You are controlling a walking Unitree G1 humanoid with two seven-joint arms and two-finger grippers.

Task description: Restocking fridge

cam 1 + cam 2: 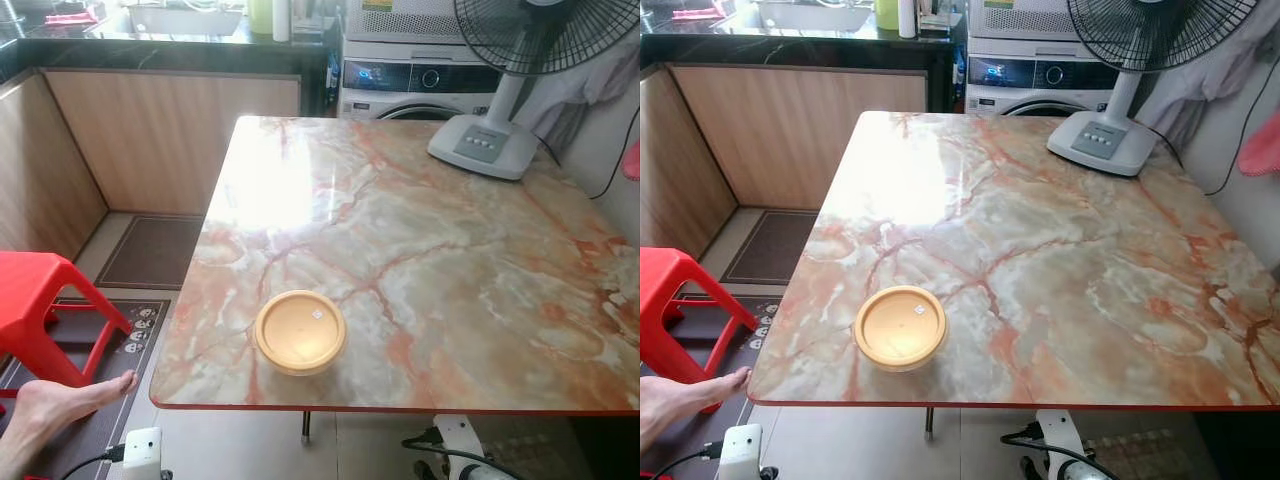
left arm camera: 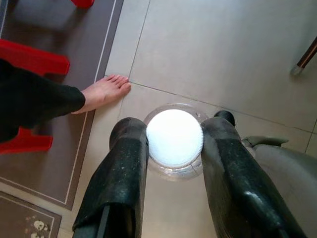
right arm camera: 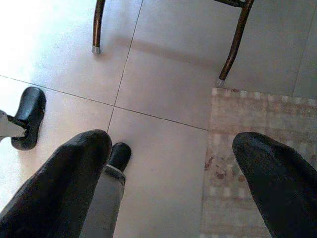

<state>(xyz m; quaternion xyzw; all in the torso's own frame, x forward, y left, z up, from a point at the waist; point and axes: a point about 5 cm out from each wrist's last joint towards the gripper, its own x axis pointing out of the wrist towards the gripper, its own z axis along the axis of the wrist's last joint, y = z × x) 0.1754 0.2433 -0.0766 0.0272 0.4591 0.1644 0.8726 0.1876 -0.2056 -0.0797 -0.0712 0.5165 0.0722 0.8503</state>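
Observation:
A round container with a yellow lid (image 1: 300, 331) stands on the marble table (image 1: 450, 250), close to its near edge and left of centre. In the left wrist view my left gripper (image 2: 176, 121) hangs well above the floor tiles. It is shut on a clear round tub with a white lid (image 2: 174, 138), one black finger (image 2: 124, 163) pressed against each side. In the right wrist view my right gripper (image 3: 171, 141) also hangs well above the floor, open, with nothing between its fingers.
A white standing fan (image 1: 490, 130) sits at the table's far right corner, with a washing machine (image 1: 420, 85) behind it. A red stool (image 1: 40, 310) and a person's bare foot (image 1: 60, 400) are on the floor to my left. Table legs (image 3: 237, 44) and a rug (image 3: 257, 163) lie under my right side.

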